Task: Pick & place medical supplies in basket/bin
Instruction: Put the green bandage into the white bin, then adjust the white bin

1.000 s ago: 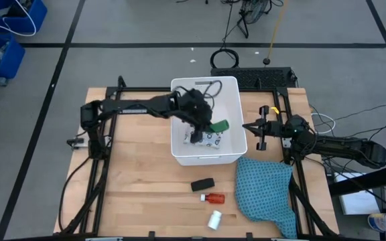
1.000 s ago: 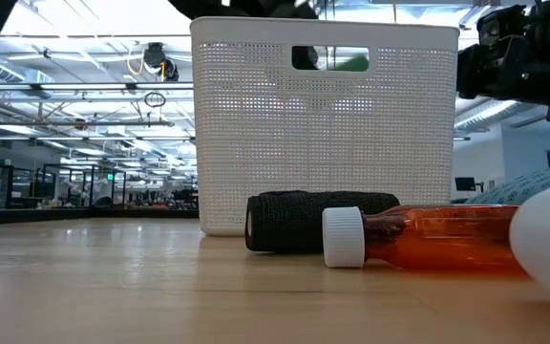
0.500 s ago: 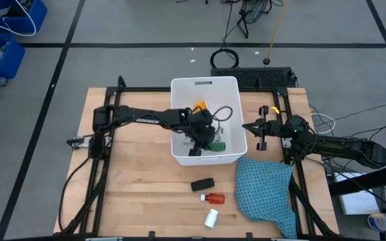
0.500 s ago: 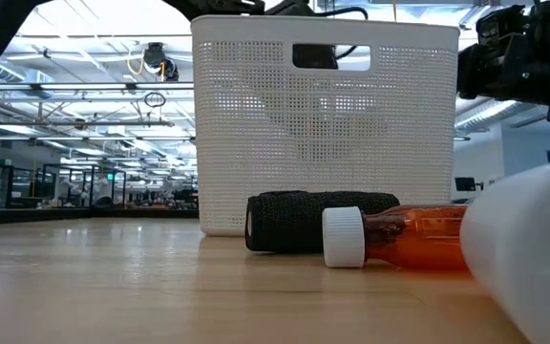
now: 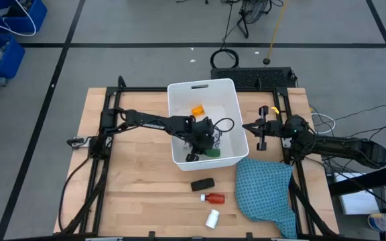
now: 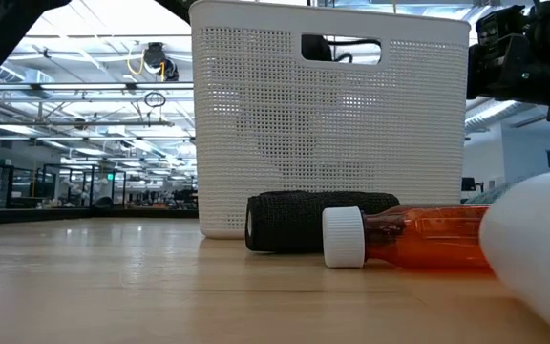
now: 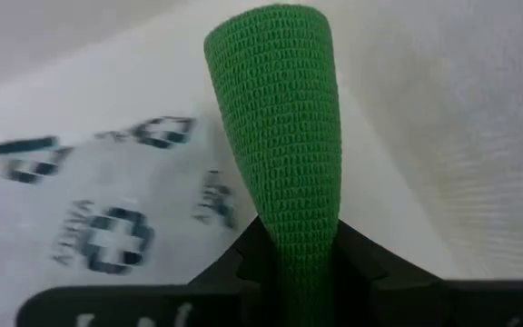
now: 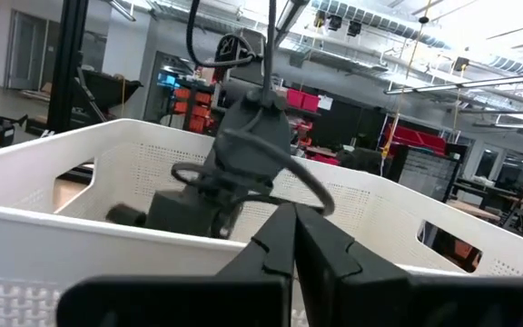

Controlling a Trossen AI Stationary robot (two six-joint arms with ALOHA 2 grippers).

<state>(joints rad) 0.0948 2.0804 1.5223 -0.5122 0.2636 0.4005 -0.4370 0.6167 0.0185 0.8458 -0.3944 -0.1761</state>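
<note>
The white tub [image 5: 177, 120] stands mid-table, and in the low view its perforated wall [image 6: 327, 124] faces me. My left gripper [image 5: 205, 144] reaches down inside it, shut on the green oblong [image 5: 212, 152]. The white dark-dotted packet [image 7: 107, 218] lies flat on the tub floor beneath, and the orange vial [image 5: 198, 109] lies farther back. The black oblong [image 5: 202, 184], red bottle [image 5: 213, 198] and white bottle [image 5: 212, 217] lie on the table before the tub. My right gripper [image 5: 248, 126] waits shut, right of the tub. My left gripper pinches one end [image 7: 303, 222] of the green oblong between its two fingers [image 7: 243, 263], slanting down from above into the tub. The oblong runs along the fingers and sticks out past them beside the packet. Whether its free end [image 7: 275, 36] touches the tub, I cannot tell.
A teal cloth [image 5: 267, 191] lies on the table right of the loose items, at the tub's near right corner. Dark frame rails [image 5: 106, 154] run along both sides of the table. Bare wood [image 5: 139, 194] shows left of the black oblong.
My left gripper has gone down from above the rim into the tub and toward the near edge, carrying the green oblong; the orange vial now shows behind it. The tub has shifted a little. The white bottle has shifted a little on the table.
</note>
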